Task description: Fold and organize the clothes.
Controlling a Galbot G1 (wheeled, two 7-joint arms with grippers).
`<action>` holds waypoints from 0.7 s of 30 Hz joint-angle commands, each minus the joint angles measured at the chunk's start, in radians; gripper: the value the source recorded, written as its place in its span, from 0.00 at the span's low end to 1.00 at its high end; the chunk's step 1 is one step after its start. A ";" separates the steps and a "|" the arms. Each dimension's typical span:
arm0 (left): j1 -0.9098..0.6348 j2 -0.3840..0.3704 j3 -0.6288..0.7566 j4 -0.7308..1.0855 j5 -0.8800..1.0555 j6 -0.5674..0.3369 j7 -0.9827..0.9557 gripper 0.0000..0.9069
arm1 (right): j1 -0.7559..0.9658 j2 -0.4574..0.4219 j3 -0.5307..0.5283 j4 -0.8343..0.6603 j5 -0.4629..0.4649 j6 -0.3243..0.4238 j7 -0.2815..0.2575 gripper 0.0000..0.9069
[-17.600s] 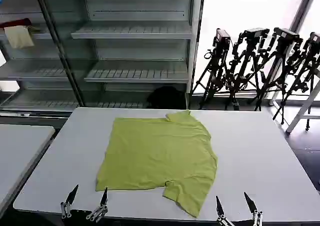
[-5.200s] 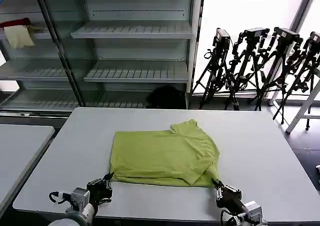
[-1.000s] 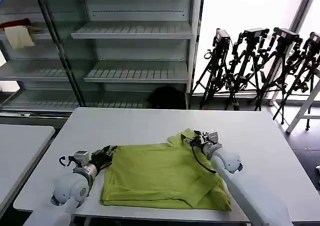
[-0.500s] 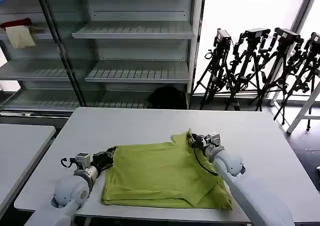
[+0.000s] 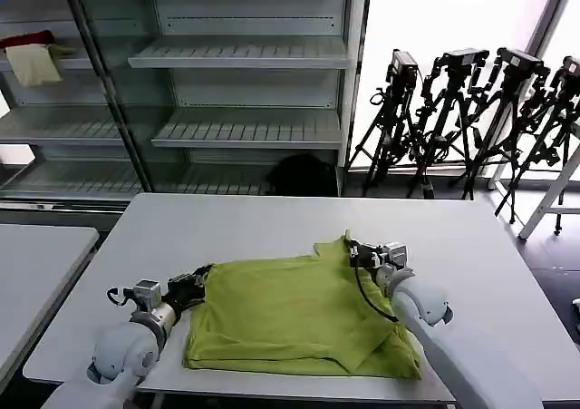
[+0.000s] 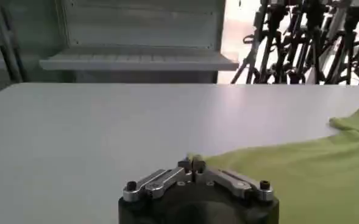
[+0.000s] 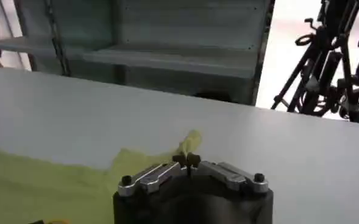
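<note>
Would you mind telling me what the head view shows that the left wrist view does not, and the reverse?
Head view alone: the whole T-shirt, both arms, the right gripper pinching its far right corner, and cream and red cloths on a shelf. Left wrist view alone: the left gripper shut close-up on the shirt's edge. Both: green fabric, white table, tripods.

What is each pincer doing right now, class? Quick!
Left pincer: shut on the far left corner of the lime T-shirt.
Right pincer: shut on the T-shirt's far right sleeve.
</note>
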 commanded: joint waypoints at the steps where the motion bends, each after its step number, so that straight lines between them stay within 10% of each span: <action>1: 0.041 0.036 -0.021 -0.122 -0.008 -0.026 -0.015 0.00 | -0.041 -0.043 0.017 0.141 0.047 0.055 0.032 0.00; 21: 0.250 0.112 -0.095 -0.362 0.034 0.050 -0.090 0.00 | -0.448 -0.188 0.192 0.415 0.066 0.093 0.082 0.00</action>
